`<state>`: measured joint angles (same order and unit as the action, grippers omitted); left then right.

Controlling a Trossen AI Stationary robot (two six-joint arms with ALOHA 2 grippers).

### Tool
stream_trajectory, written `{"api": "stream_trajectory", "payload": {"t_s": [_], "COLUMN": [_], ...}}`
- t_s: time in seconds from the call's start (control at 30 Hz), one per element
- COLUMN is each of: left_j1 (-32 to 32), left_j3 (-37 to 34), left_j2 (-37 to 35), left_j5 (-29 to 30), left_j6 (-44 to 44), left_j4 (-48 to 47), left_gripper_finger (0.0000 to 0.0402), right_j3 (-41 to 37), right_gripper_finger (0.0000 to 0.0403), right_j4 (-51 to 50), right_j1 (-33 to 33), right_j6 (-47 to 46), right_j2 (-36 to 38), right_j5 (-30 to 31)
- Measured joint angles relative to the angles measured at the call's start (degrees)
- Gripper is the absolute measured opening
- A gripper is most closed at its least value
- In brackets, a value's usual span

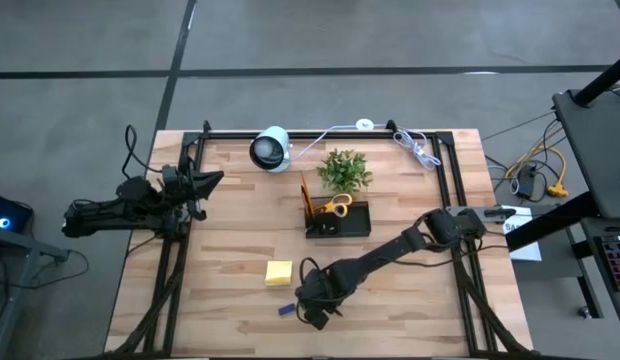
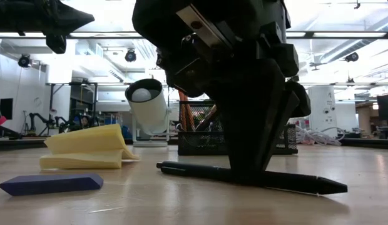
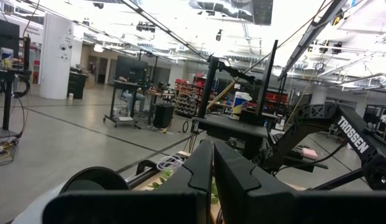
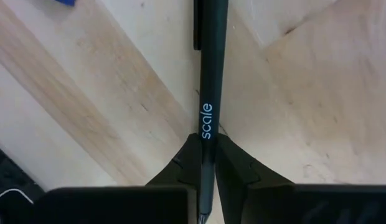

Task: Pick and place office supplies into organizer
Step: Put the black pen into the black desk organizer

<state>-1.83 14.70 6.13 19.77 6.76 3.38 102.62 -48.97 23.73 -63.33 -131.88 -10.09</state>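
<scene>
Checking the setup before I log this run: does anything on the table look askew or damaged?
The square yellow sticky-note pad looks odd: its top sheets lift and curl rather than lying flat. Otherwise nothing stands out; the right gripper is shut on the black pen.

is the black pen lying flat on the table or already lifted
Lying flat. In the low view the black pen rests along the wooden table, with the right gripper shut on it, fingers pinching its barrel.

The wooden table [image 1: 220,250] carries sticky notes [image 1: 278,272], blue block [image 1: 286,310], pen [image 2: 244,175] (black), organizer [image 1: 340,222], plant [image 1: 343,170], desk lamp.
</scene>
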Motion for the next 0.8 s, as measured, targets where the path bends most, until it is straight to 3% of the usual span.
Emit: {"api": "stream_trajectory", "payload": {"t_s": [0.4, 0.8], "left_j1": [0.0, -0.1], "left_j3": [0.0, 0.0], "left_j2": [0.0, 0.0], "left_j5": [0.0, 0.0], "left_j6": [0.0, 0.0], "left_j4": [0.0, 0.0], "left_gripper_finger": [0.0, 0.0], "right_j3": [-0.1, 0.0], "right_gripper_finger": [0.0013, 0.0013], "right_j4": [0.1, -0.2], "right_j1": [-0.6, -1.2], "right_j6": [2.5, 2.5], "right_j2": [3.0, 7.2], "right_j5": [4.5, 15.6]}}
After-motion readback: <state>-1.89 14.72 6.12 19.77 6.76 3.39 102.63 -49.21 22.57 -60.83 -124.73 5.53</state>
